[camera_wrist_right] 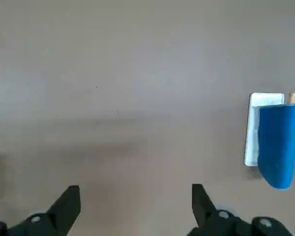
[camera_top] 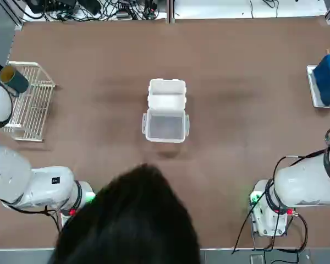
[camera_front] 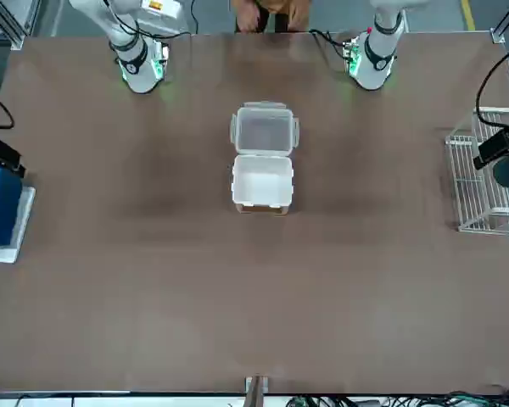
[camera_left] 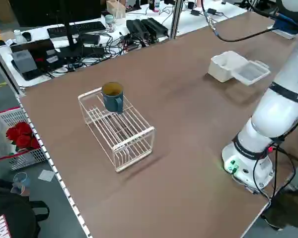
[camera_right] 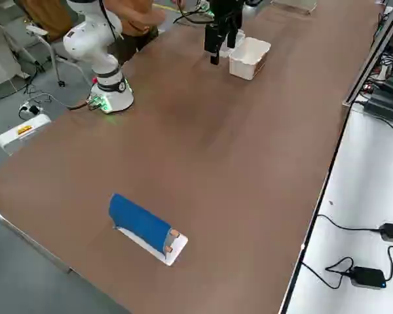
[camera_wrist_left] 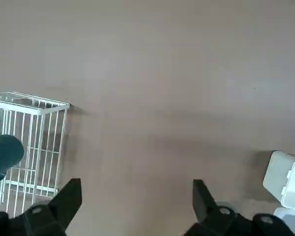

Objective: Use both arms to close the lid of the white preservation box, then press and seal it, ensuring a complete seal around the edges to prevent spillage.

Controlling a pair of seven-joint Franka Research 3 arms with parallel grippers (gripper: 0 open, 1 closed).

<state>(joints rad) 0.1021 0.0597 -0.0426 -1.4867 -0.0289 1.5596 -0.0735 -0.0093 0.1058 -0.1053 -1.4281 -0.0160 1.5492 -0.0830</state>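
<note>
The white preservation box (camera_top: 165, 127) sits near the middle of the brown counter (camera_top: 236, 143), midway between its left and right edges, with the lid (camera_top: 167, 94) swung fully open and lying flat on the near side of the box, toward the arms' bases; the lid joins the box along one shared edge, and small latch tabs stick out at the box's two sides. The box's inside looks bare. Neither arm is near it. The left gripper (camera_wrist_left: 135, 196) hangs well above the counter, pointing down, its fingers (camera_wrist_left: 69, 196) spread wide with nothing between them; its wrist view shows a corner of the box off to one side and the white wire rack (camera_wrist_left: 27, 142). The right gripper (camera_wrist_right: 135, 196) likewise hangs above bare counter with its fingers (camera_wrist_right: 69, 199) spread wide and holding nothing. The wire rack (camera_top: 30, 102) stands near the counter's left edge, with a dark teal cup (camera_left: 112, 96) resting on top of it. Near the right edge lies a blue roll-shaped object (camera_right: 141, 221) on a flat white tray (camera_right: 160, 252). A person's dark-haired head (camera_top: 132, 220) shows at the near edge of the counter, between the two arm bases.
</note>
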